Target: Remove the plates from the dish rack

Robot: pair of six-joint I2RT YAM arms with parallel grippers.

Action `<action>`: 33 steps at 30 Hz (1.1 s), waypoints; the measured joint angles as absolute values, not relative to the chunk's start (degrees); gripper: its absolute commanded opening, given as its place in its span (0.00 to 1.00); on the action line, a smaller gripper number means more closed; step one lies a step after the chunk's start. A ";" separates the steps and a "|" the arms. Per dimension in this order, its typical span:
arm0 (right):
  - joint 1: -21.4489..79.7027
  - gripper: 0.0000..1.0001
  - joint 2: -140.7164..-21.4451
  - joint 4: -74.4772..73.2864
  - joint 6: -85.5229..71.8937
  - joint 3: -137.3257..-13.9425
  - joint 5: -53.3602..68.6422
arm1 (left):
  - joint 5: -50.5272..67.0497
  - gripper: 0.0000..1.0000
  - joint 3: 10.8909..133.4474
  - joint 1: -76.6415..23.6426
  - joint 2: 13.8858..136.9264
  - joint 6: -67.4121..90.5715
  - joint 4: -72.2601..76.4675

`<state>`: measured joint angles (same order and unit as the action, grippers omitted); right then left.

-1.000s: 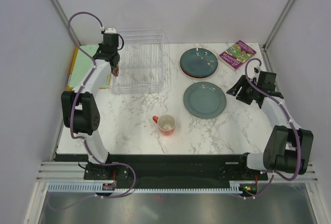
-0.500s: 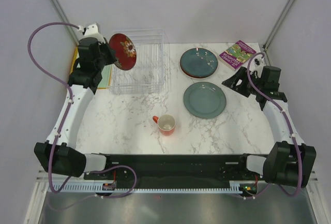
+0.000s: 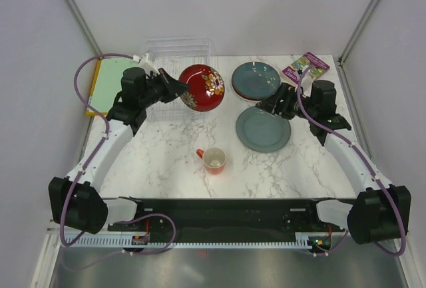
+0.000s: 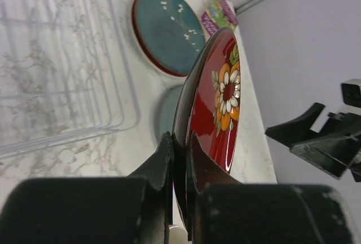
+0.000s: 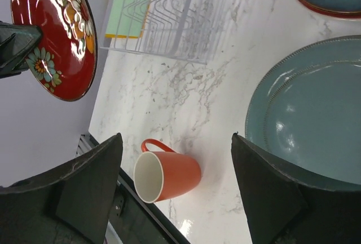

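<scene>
My left gripper is shut on the rim of a red plate with a flower pattern and holds it on edge in the air, just right of the clear dish rack. The left wrist view shows both fingers pinching that red plate. A dark teal plate lies on top of another, and a grey-teal plate lies in front of it. Over the grey-teal plate's far edge hangs my right gripper, open and holding nothing, its jaws facing the red plate.
An orange-red mug stands in the middle of the marble table. A flat green board lies left of the rack. A purple book lies at the back right. No plate shows in the rack's slots.
My left arm has lifted the red plate out of the rack and swung it right. My right arm has moved left toward it, its jaws spreading wider.
</scene>
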<state>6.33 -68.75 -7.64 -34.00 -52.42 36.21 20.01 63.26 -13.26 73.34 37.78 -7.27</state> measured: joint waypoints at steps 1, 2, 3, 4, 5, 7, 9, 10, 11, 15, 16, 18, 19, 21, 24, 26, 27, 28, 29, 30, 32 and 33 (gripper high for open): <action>7.01 0.85 -69.01 -6.85 -34.52 -52.42 36.23 | 20.34 0.02 63.13 -14.09 73.34 38.57 -5.87; 7.77 0.85 -69.32 -6.07 -35.03 -52.42 36.21 | 20.86 0.02 63.09 -14.94 73.34 39.33 -4.60; 8.49 0.85 -69.65 -5.43 -35.68 -52.42 36.23 | 21.26 0.02 62.98 -15.62 73.34 39.94 -3.57; 9.06 0.85 -69.95 -4.60 -36.29 -52.42 36.27 | 21.52 0.02 62.78 -16.51 73.36 40.58 -2.48; 9.61 0.85 -70.26 -3.62 -36.88 -52.42 36.32 | 21.76 0.02 62.57 -17.28 73.36 41.15 -1.54; 10.57 0.85 -70.59 -1.78 -38.15 -52.42 36.42 | 22.02 0.02 62.24 -18.98 73.52 41.98 -0.21; 11.55 0.85 -70.72 -0.27 -39.13 -52.42 36.42 | 22.09 0.02 61.80 -20.45 73.73 42.59 0.82; 11.99 0.85 -70.85 0.47 -39.51 -52.42 36.42 | 22.11 0.02 61.58 -21.28 73.97 42.89 1.39; 12.43 0.85 -71.02 1.13 -39.86 -52.45 36.42 | 22.11 0.02 61.47 -21.93 74.32 43.13 1.85; 14.15 0.85 -72.27 3.22 -41.15 -52.42 36.40 | 21.98 0.02 61.41 -24.40 76.14 43.83 2.76; 14.55 0.85 -72.60 3.60 -41.43 -52.42 36.40 | 21.93 0.02 61.39 -24.95 76.49 43.97 2.96; 15.29 0.85 -73.28 4.38 -41.95 -52.42 36.40 | 21.56 0.02 61.08 -25.98 77.08 44.21 3.62; 15.46 0.83 -73.56 4.58 -42.11 -52.42 36.40 | 21.43 0.02 60.97 -26.30 77.28 44.29 3.73; 16.03 0.76 -74.17 5.34 -42.41 -52.42 36.36 | 21.15 0.02 60.55 -27.05 77.65 44.51 4.12; 16.49 0.41 -74.98 6.15 -42.46 -52.42 36.36 | 21.04 0.02 60.18 -27.83 78.22 44.80 4.91; 16.58 0.09 -75.57 7.01 -42.94 -52.40 36.80 | 21.06 0.02 59.70 -28.18 78.48 45.19 5.52; 16.60 0.00 -75.94 7.60 -43.09 -52.38 36.99 | 20.80 0.02 59.16 -28.34 78.50 45.54 6.22; 16.08 0.00 -76.38 8.62 -45.41 -52.05 38.79 | 21.10 0.02 58.67 -28.01 78.50 45.98 7.35; 15.59 0.00 -76.82 9.78 -46.30 -51.99 39.86 | 21.32 0.02 58.13 -27.70 78.50 46.48 8.54; 15.46 0.00 -76.99 10.37 -46.98 -51.96 40.53 | 21.63 0.02 57.56 -27.40 78.50 46.98 9.47; 15.35 0.00 -77.06 10.74 -47.55 -51.75 40.73 | 21.76 0.23 56.53 -27.33 78.46 47.70 11.07; 15.29 0.00 -76.99 10.68 -47.40 -51.64 40.66 | 21.69 0.40 56.23 -27.33 78.46 47.79 11.33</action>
<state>15.29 -76.99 10.68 -47.40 -51.64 40.66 21.69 56.23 -27.33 78.46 47.79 11.33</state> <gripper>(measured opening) 0.043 0.114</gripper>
